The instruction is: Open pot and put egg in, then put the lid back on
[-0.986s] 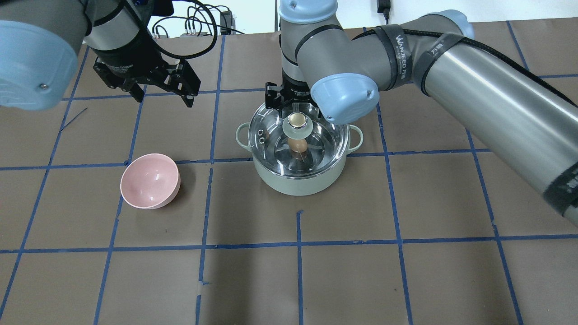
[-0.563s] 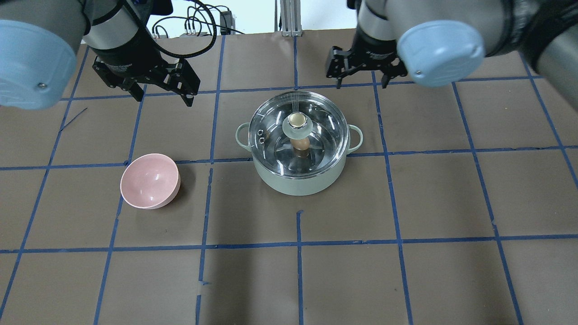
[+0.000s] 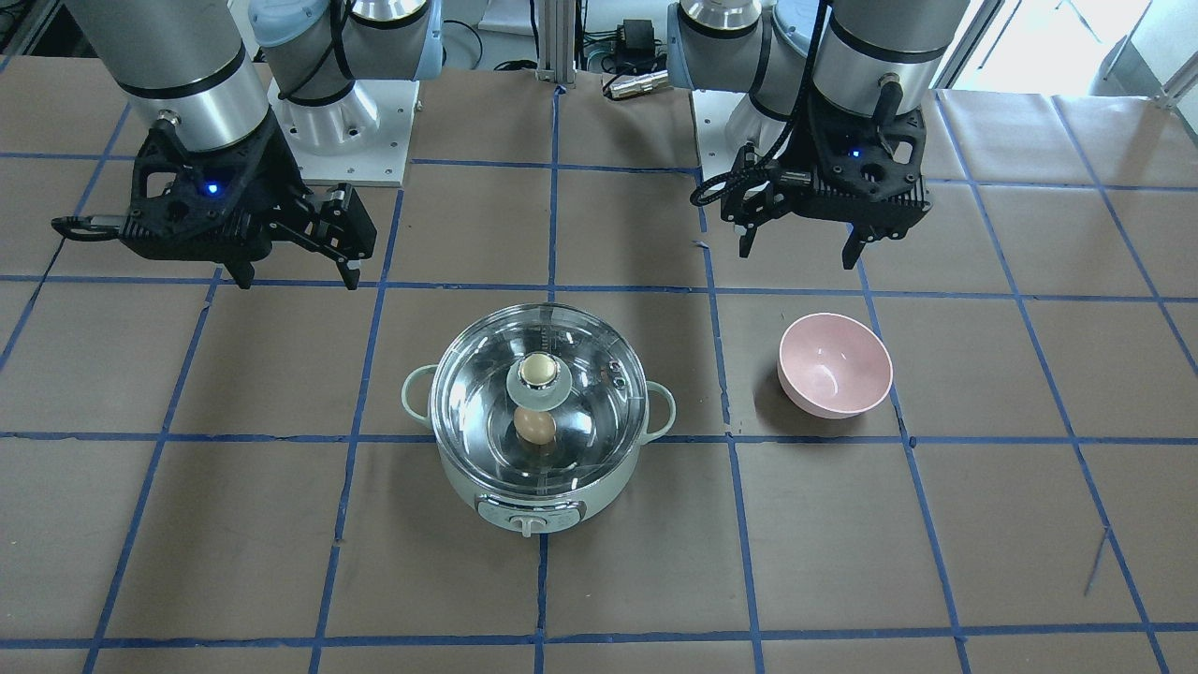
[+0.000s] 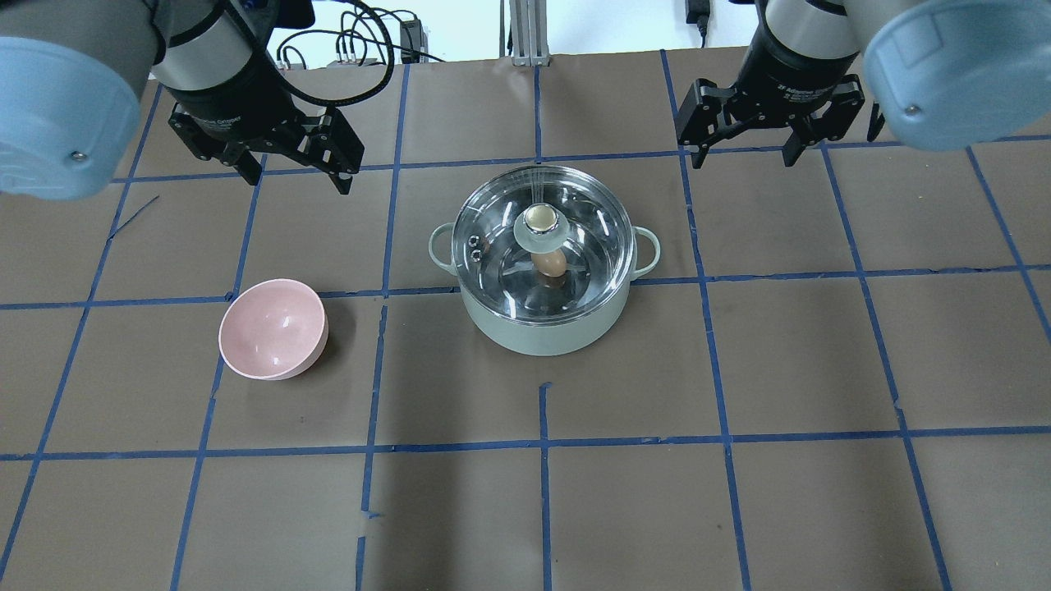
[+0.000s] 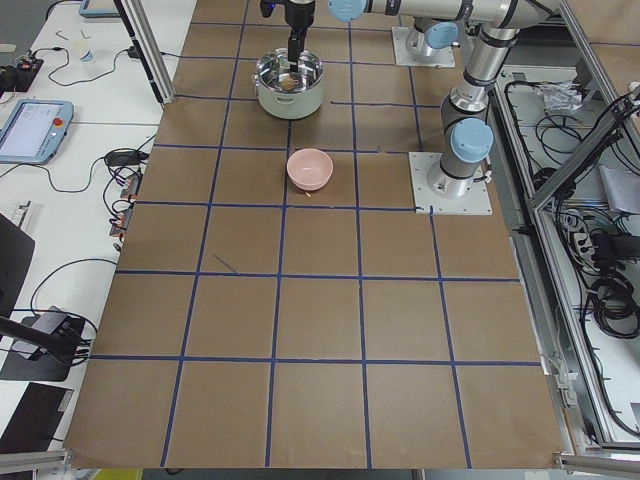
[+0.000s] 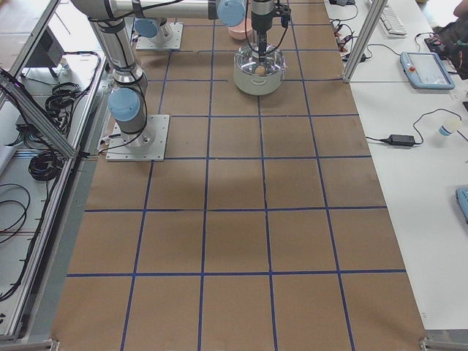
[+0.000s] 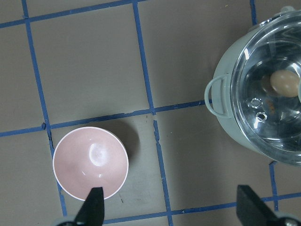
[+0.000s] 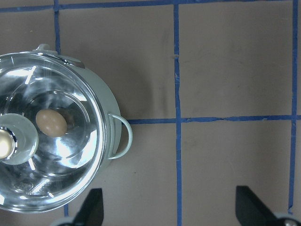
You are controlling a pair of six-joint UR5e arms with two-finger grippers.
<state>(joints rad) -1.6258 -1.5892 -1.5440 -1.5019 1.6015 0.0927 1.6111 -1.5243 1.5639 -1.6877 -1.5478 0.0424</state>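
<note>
The pale mint-green pot [image 4: 538,332] stands mid-table with the clear glass lid [image 4: 595,222] resting on it. The light-brown egg [image 4: 548,263] lies inside on the steel bottom and shows through the glass, also in the front view [image 3: 534,426] and both wrist views [image 7: 284,82] [image 8: 51,121]. My right gripper [image 4: 743,158] is open and empty, raised behind and to the right of the pot. My left gripper [image 4: 297,176] is open and empty, raised behind the pot's left side. Neither touches the pot or lid.
An empty pink bowl [image 4: 273,328] sits on the table left of the pot, below my left gripper, and also shows in the left wrist view [image 7: 90,162]. The brown table cover has a blue tape grid. Cables and arm bases lie along the far edge.
My right gripper has left the lid knob and swung up and away to the right rear. The lid stays on the pot. The left arm has not moved.
</note>
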